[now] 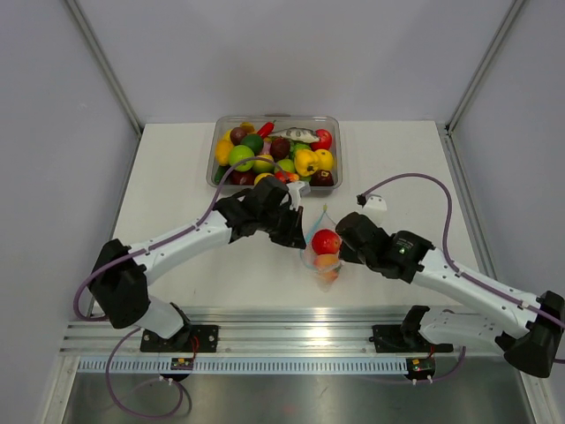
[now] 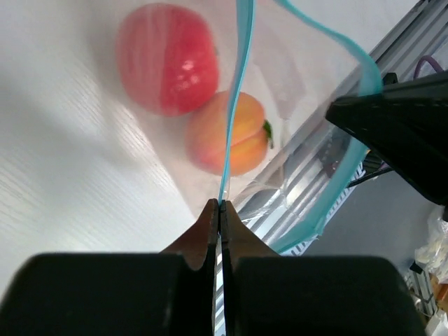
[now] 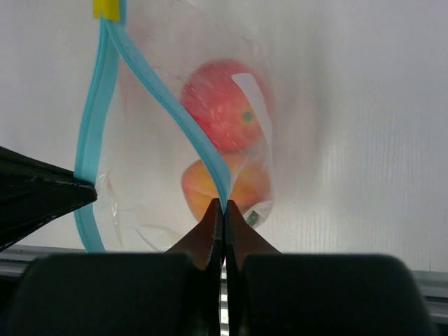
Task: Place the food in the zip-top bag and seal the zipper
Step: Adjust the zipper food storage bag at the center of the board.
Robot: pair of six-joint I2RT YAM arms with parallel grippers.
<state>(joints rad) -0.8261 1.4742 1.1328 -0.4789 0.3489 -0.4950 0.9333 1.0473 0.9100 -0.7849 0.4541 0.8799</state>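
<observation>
Top external view has the zip-top bag (image 1: 323,256) standing up in the middle of the table (image 1: 177,177), right between the two arms. Inside it are a red round fruit (image 1: 326,240) and an orange peachy fruit (image 1: 327,261) just under it. Behind that, at the far edge, the clear tub (image 1: 274,121) is loaded with the rest of the toy food, including a green apple (image 1: 240,156) on its left side. From the left wrist cam, the left gripper (image 2: 219,206) is pinched all the way closed on one lip of the teal zipper (image 2: 234,105), with no gap between the fingers. The strip runs straight up out of the tips, and the red fruit and the peachy one show through the plastic behind it. The right wrist cam shows the same deal: the right gripper (image 3: 223,206) is clamped tight on the opposite lip, with both fruits visible through the bag. So each arm has one side of the mouth. The two teal lips are clearly apart, bowed out into a loop, so the zipper isn't sealed. There's a little yellow tab (image 3: 107,8) where the two strips meet at the far end. Each wrist view also catches the other arm's dark finger at the opposite lip. I can't tell whether the bag's bottom is resting on the table or hanging just off it.
</observation>
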